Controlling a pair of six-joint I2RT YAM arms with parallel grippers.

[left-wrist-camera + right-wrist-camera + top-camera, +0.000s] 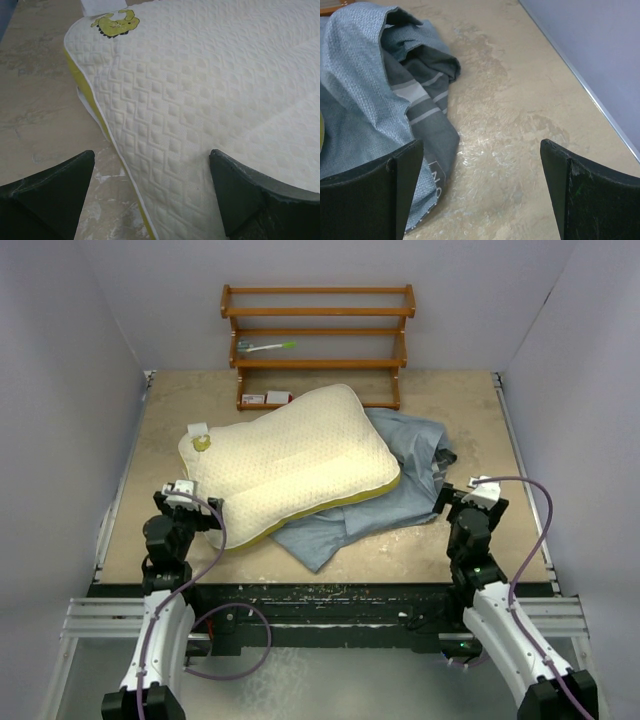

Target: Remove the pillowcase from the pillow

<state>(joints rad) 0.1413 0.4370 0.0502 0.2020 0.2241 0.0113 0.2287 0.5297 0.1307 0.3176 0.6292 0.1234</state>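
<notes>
The cream quilted pillow (pixel 288 457) lies bare in the middle of the table, yellow edging along its near side, white tag at its far-left corner. It fills the left wrist view (pixel 210 90). The grey pillowcase (pixel 395 495) lies crumpled under and to the right of the pillow, its blue-grey inside up; in the right wrist view (pixel 375 95) its striped dark outside shows too. My left gripper (pixel 196 502) is open and empty over the pillow's near-left edge (pixel 151 192). My right gripper (pixel 458 496) is open and empty just right of the pillowcase (pixel 479 192).
A wooden shelf rack (pixel 318 340) stands at the back of the table with a toothbrush (pixel 268 345) on it and small red-and-white boxes (pixel 266 398) at its foot. Grey walls close in left, right and back.
</notes>
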